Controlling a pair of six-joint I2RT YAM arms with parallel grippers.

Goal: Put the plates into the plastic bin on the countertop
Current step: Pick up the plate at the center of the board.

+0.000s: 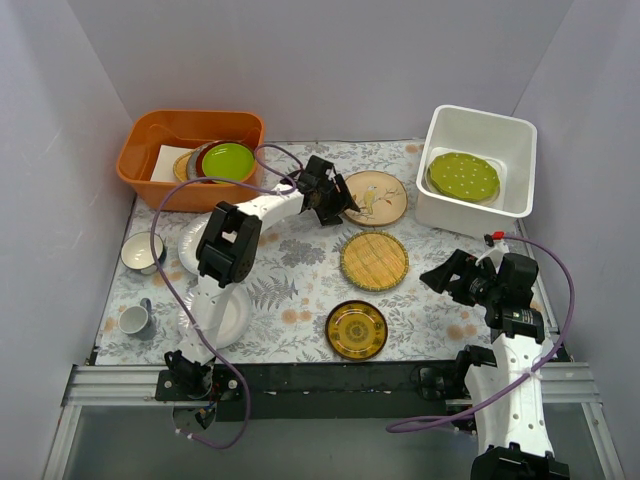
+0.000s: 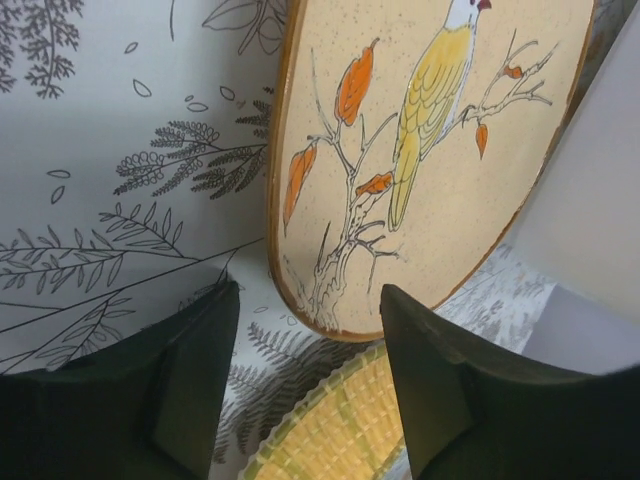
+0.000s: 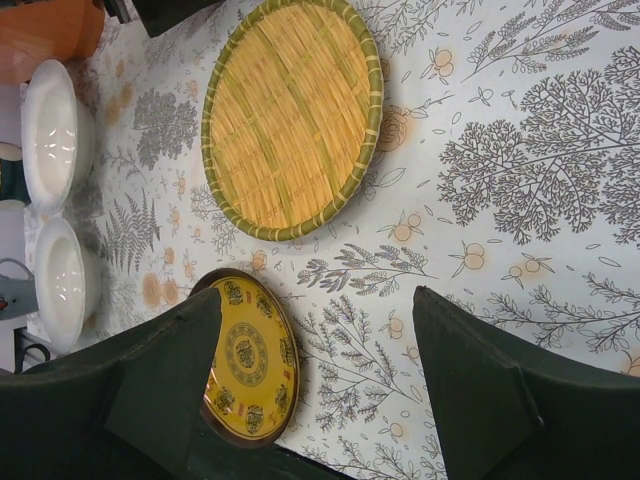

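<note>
A dotted lime-green plate [image 1: 463, 174] lies in the white plastic bin [image 1: 478, 117] at the back right. On the countertop [image 1: 300, 270] lie a tan bird plate [image 1: 375, 197], a yellow woven-look plate [image 1: 374, 260] and an amber patterned plate [image 1: 356, 329]. Two white plates [image 1: 186, 250] [image 1: 238, 318] sit at the left, partly under the left arm. My left gripper [image 1: 335, 205] [image 2: 310, 340] is open and empty, low at the near-left rim of the bird plate [image 2: 430, 150]. My right gripper [image 1: 440, 275] [image 3: 315, 350] is open and empty above the countertop, right of the amber plate [image 3: 250, 360].
An orange tub [image 1: 150, 150] at the back left holds stacked plates with a plain lime-green one [image 1: 228, 160] on top. A small dark-rimmed bowl [image 1: 140, 250] and a cup [image 1: 135, 320] stand at the left edge. Grey walls close three sides.
</note>
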